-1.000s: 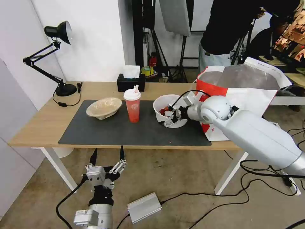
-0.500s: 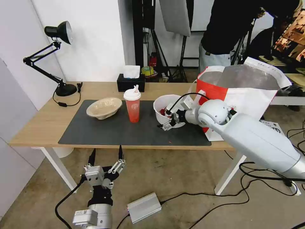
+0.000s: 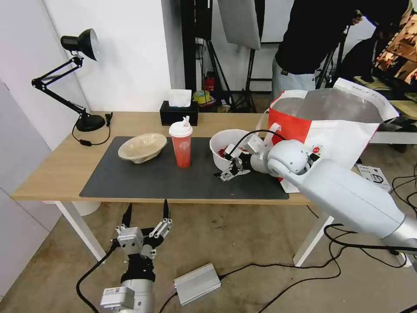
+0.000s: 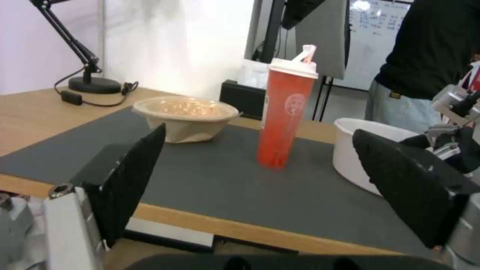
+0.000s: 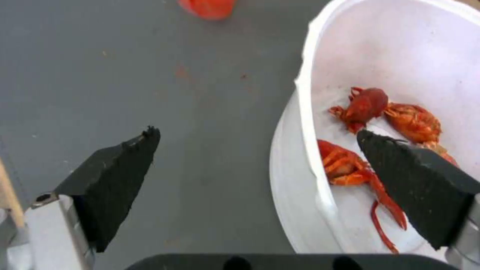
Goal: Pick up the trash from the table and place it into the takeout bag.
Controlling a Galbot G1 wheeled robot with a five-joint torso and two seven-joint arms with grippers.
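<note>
On the table (image 3: 52,171), three pieces of trash stand on the dark mat (image 3: 173,182): a beige pulp bowl (image 3: 142,147), a red cup with a white lid (image 3: 181,148) and a white bowl (image 3: 226,145) holding red crayfish scraps (image 5: 365,107). My right gripper (image 3: 229,169) is open at the white bowl's near-left rim (image 5: 312,123); one finger (image 5: 415,180) is inside over the scraps, the other (image 5: 110,180) outside over the mat. The takeout bag (image 3: 343,130) stands open right of that bowl. My left gripper (image 3: 147,213) is open in front of the table's front edge, facing the cup (image 4: 285,116).
A black desk lamp (image 3: 89,122) stands at the table's back left and a black tissue box (image 3: 178,114) behind the cup. On the floor lie a silver box (image 3: 197,282) and cables (image 3: 347,245) near the table's white leg (image 3: 315,237).
My right gripper has slid a little left and toward the table's front along the white bowl's rim, with the arm following. The left arm has not moved.
</note>
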